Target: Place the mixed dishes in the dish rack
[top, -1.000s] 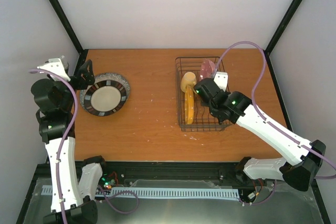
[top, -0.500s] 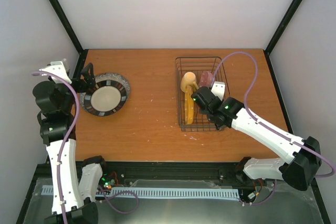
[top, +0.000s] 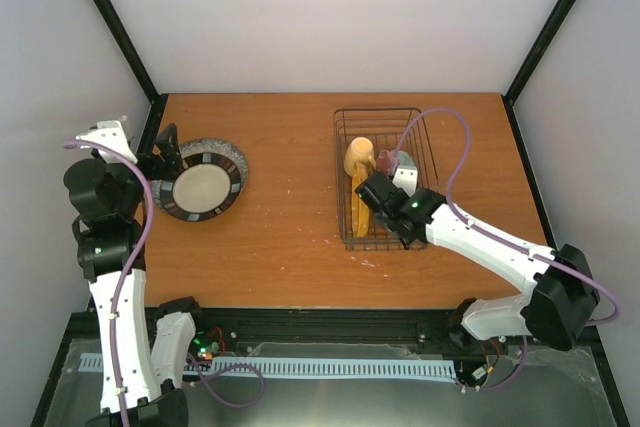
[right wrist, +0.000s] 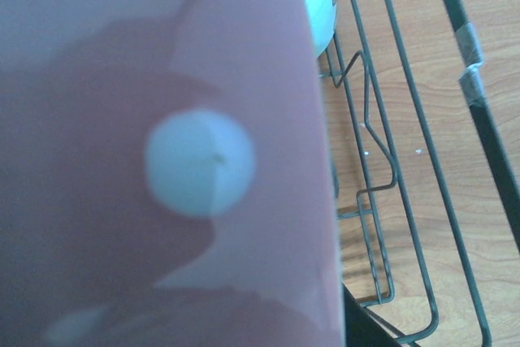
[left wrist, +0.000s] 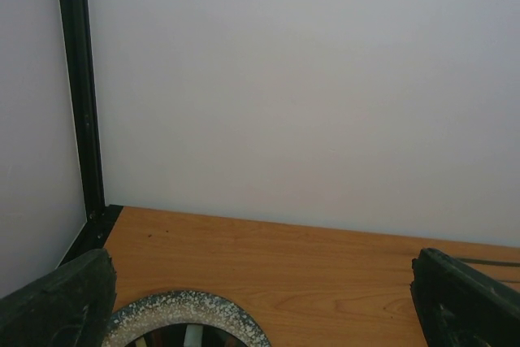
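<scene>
Maroon-pink speckled plate (right wrist: 162, 160), pinched by the right gripper (top: 386, 179), is hanging mid-frame in dish rack (top: 380, 111); tines may be threatening a snag. Left gripper (left wrist: 260, 302) is gaping.

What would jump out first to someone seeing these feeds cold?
The pink plate filling the right wrist view, as the right end effector holds it down in the rack beside an upright orange plate and yellow mug. Next, the grey plate at far left, the open left end effector high above the table.

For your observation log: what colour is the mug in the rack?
Pale yellow mug, clearest from the top external view.
</scene>
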{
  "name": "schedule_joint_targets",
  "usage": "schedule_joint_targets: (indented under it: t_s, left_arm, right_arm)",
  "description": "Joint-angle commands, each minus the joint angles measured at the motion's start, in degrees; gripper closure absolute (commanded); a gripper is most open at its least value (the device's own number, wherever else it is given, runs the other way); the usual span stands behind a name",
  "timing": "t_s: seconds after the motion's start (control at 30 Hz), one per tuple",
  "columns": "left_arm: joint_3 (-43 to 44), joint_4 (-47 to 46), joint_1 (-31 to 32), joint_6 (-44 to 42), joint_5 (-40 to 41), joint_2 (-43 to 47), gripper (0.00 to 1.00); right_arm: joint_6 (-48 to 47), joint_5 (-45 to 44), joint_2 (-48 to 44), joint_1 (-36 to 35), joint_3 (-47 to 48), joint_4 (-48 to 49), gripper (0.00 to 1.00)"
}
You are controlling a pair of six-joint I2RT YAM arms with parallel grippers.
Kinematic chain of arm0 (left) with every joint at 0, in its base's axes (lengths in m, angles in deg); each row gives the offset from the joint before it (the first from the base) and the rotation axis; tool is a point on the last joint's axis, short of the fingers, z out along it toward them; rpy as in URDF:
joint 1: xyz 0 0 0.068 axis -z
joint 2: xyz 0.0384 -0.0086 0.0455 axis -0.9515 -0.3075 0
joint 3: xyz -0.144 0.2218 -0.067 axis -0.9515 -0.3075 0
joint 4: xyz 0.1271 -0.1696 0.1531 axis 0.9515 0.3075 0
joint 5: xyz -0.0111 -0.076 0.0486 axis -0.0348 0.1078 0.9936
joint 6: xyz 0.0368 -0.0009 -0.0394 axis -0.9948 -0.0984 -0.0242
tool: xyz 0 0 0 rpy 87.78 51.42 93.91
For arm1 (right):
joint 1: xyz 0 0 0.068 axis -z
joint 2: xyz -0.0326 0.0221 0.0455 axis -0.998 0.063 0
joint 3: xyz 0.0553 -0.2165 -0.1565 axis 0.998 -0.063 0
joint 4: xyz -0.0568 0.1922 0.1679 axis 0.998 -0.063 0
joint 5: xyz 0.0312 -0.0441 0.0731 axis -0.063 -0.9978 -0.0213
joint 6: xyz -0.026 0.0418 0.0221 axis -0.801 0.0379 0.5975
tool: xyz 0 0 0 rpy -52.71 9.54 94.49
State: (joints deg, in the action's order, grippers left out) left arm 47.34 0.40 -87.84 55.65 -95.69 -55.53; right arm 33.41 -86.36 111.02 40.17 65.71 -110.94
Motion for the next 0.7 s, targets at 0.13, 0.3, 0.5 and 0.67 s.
schedule_joint_targets:
  t_s: [0.13,0.3,0.5,0.67]
  left_arm:
    - [-1.07,0.02,-0.05,-1.53,0.79,0.92,0.0]
    - [-2.38,-0.37,-0.02,-1.34,0.91,1.32,0.0]
    - [-2.62,0.36,0.02,-0.57,1.86,1.2,0.0]
    - [-2.07,1.01,0.02,0.53,1.55,0.33,0.0]
  right_arm:
    - [0.06,-1.06,2.57,-0.21,0.27,4.54,0.97]
    - [-0.42,1.39,4.03,-0.36,0.12,5.65,0.97]
    - [-0.74,2.77,4.32,-0.34,0.48,6.61,0.76]
    - [-1.03,2.42,3.66,-0.36,1.53,6.4,0.64]
